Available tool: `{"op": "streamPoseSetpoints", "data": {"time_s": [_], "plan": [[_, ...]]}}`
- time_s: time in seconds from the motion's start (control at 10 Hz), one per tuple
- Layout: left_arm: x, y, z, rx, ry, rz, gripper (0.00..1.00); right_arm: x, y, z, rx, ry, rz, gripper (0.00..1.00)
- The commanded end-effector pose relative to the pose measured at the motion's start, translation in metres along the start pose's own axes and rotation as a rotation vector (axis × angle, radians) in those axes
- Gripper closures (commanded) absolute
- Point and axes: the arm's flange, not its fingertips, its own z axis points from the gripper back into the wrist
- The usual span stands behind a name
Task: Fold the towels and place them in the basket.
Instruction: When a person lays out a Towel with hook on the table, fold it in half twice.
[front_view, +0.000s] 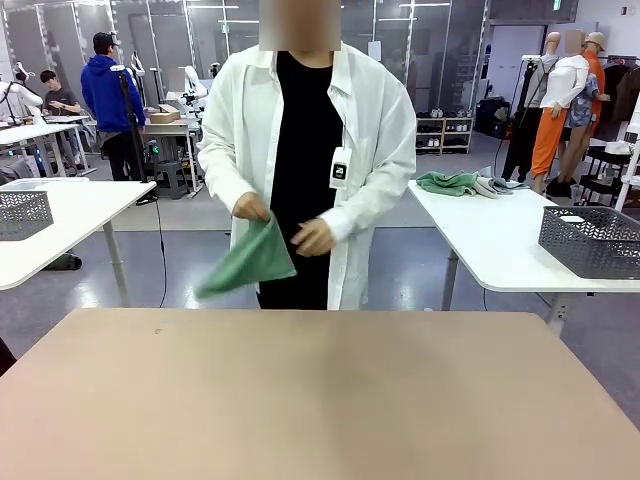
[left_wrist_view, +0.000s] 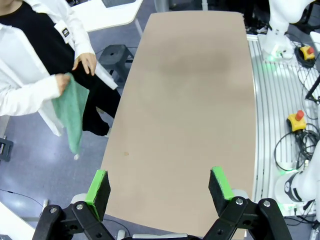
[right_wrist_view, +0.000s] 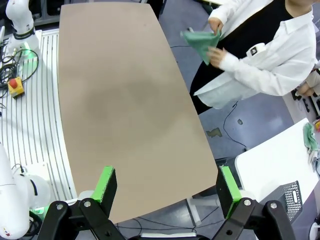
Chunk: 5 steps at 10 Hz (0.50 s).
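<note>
The task seems only at its beginning. The person at the far edge of the table (front_view: 320, 400) holds the sea-green towel (front_view: 248, 262) in the air, pinched at its top by one closed hand (front_view: 250, 207). The left gripper (left_wrist_view: 159, 175) and the right gripper (right_wrist_view: 166, 172) stand wide open, holding nothing. Next, I think, the towel must be laid flat on the table within their reach.

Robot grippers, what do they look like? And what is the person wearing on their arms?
The left gripper and right gripper look alike: black linkages with round silver bolts, and two fingers each, tipped with bright green pads. The person's arms are covered by long white coat sleeves, worn over a black top.
</note>
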Motion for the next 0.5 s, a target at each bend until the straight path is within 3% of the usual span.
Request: {"op": "streamPoseSetpoints", "data": {"time_s": [0.0, 0.4], "plan": [[0.0005, -0.0003, -0.001, -0.001, -0.004, -0.003, 0.0, 0.0004, 0.0009, 0.0004, 0.007, -0.006, 0.016, 0.0], [0.0005, -0.0003, -0.001, -0.001, -0.004, -0.003, 0.0, 0.0004, 0.0009, 0.0004, 0.007, -0.006, 0.016, 0.0]]}}
